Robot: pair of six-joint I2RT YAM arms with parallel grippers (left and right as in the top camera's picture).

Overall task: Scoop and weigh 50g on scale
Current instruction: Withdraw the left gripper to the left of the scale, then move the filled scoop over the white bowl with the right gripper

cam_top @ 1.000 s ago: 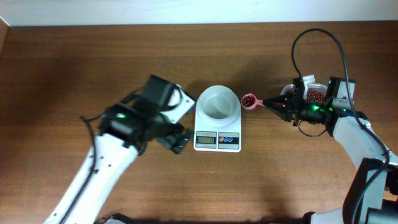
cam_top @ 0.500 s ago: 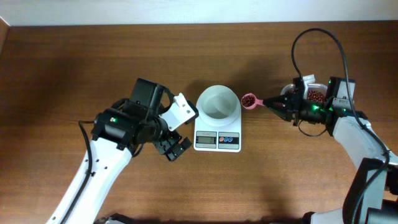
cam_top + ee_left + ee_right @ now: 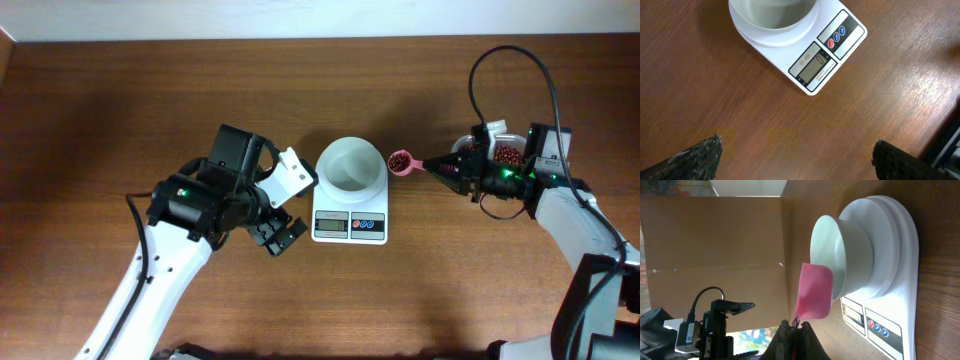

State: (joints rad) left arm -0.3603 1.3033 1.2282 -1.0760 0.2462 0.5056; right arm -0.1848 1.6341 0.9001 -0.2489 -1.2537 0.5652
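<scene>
A white digital kitchen scale (image 3: 349, 224) is seen at the middle of a brown wooden table (image 3: 150, 90), with a round white bowl (image 3: 350, 166) set on top. The right tool (image 3: 440, 165) is clamped tight on the handle of a pink measuring spoon (image 3: 409, 164), held just right of the bowl's rim and loaded with red-brown beans (image 3: 399, 159). More beans are seen in a clear tub (image 3: 512, 152) behind that tool. The left tool (image 3: 292, 204) is spread wide with nothing held, just left of the scale.
</scene>
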